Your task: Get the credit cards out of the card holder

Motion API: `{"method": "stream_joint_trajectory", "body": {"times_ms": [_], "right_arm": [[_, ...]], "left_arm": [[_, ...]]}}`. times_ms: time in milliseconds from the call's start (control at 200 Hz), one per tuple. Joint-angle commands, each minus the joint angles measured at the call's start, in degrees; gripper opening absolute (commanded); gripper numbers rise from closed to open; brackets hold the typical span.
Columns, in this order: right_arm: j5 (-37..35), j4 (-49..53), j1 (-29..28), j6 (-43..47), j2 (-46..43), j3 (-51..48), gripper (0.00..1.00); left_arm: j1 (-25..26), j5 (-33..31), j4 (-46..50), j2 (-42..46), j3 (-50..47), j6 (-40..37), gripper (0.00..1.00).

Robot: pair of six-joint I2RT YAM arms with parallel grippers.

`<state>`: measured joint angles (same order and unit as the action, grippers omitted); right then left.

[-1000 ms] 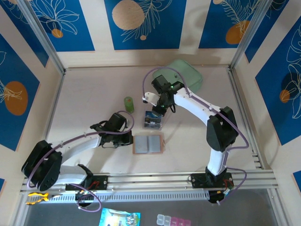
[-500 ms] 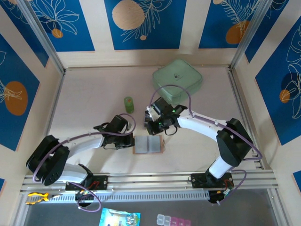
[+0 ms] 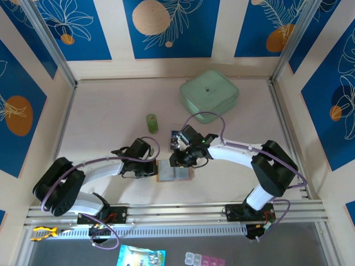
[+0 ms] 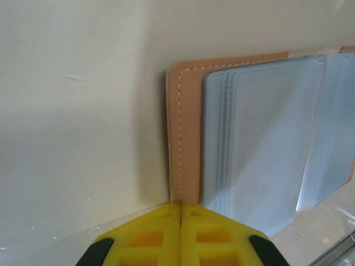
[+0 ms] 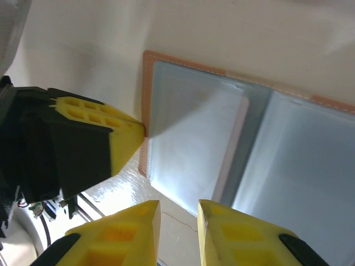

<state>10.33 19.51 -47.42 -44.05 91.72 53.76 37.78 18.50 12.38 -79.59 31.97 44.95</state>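
We begin at the left gripper (image 4: 180, 216). Its yellow, waffle-moulded fingers are clenched flat against each other with nothing between them. The tips touch the tan left edge of the card holder (image 4: 249, 144). The right gripper (image 5: 178, 221) hangs over the holder's far side. Its matching yellow fingers stand slightly apart, released and grasping nothing.

The card holder (image 3: 175, 171) lies open and flat between the two grippers. It has a tan, leather-like border with pale stitching around two grey-blue panels. The panels look like smooth, faintly glossy sleeves with ribbed seams. Near the centre fold a thin pale edge (image 5: 233, 147) stands up, and we cannot tell whether it is a card or a sleeve.

Just behind the right wrist a small dark blue item (image 3: 176, 135) peeks out, too hidden to make out. Farther back stand a small green cylinder (image 3: 151, 122) and a pale green, rounded square container (image 3: 209, 88).

The table (image 3: 105, 122) is matte beige. Around it are pale walls with blue panels bearing white leaf outlines and orange discs.
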Motion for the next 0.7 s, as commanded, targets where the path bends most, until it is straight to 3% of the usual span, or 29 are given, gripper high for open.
{"method": "stream_joint_trajectory", "body": {"times_ms": [0,695], "right_arm": [[2.3,-2.3,-0.7,-2.8,2.0,0.2,0.26],[3.9,-3.4,-1.3,-4.0,8.6,1.2,0.27]], "left_arm": [[0.2,0.5,-0.2,-0.5,-0.7,0.3,0.0],[0.2,-0.4,2.4,-1.4,0.2,-0.6,0.0]]}}
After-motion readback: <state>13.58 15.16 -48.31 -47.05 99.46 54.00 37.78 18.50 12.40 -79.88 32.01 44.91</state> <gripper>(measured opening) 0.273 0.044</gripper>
